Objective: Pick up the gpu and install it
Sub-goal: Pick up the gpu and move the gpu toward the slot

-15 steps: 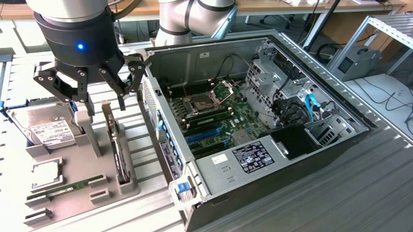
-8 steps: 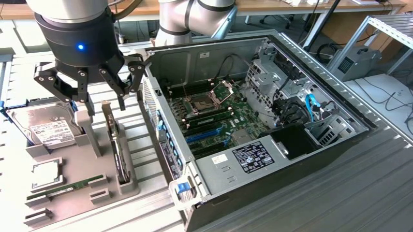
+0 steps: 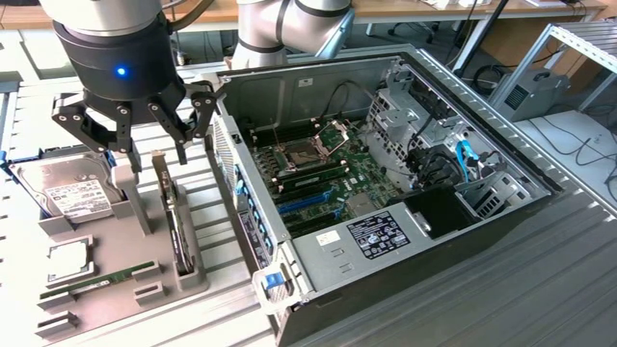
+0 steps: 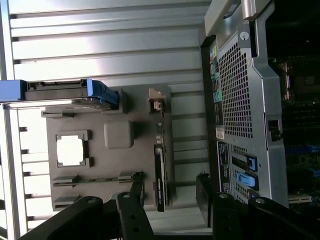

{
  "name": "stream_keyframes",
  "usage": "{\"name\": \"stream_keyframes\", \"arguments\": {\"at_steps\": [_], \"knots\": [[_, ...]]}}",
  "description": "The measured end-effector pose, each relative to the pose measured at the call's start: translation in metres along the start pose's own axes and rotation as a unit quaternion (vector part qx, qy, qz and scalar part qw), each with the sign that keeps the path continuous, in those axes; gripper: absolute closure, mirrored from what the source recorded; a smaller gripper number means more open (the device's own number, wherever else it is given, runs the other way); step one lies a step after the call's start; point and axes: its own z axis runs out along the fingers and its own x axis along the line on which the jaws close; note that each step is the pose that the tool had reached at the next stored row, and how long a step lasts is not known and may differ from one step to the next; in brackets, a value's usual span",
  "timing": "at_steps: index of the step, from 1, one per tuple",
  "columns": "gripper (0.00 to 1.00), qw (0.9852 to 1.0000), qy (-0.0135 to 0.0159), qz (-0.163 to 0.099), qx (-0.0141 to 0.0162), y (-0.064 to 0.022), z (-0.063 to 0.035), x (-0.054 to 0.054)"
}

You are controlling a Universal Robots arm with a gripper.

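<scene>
The gpu (image 3: 175,217) is a long dark card standing on edge in a slot of the grey holder (image 3: 115,238), at the exterior view's left beside the open computer case (image 3: 386,188). Its silver bracket end (image 3: 158,165) points toward the arm. My gripper (image 3: 147,148) hangs open just above that end and holds nothing. In the wrist view the gpu (image 4: 160,167) runs edge-on between the two black fingers (image 4: 135,192), with a gap on each side. Inside the case, the motherboard's blue card slots (image 3: 306,204) lie bare.
The holder also carries a silver hard drive (image 3: 72,191) in a blue caddy (image 4: 97,92), a square processor (image 3: 63,260) and a slim green memory stick (image 3: 97,279). The case's perforated rear wall (image 4: 240,100) stands close beside the gpu. Ribbed metal table (image 3: 501,289) surrounds everything.
</scene>
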Motion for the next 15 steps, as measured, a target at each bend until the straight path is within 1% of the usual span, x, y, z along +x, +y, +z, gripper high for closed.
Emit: {"name": "stream_keyframes", "arguments": {"at_steps": [15], "knots": [[0.45, 1.0000, 0.0003, 0.000, -0.0035, 0.0019, 0.0028, 0.0002]]}}
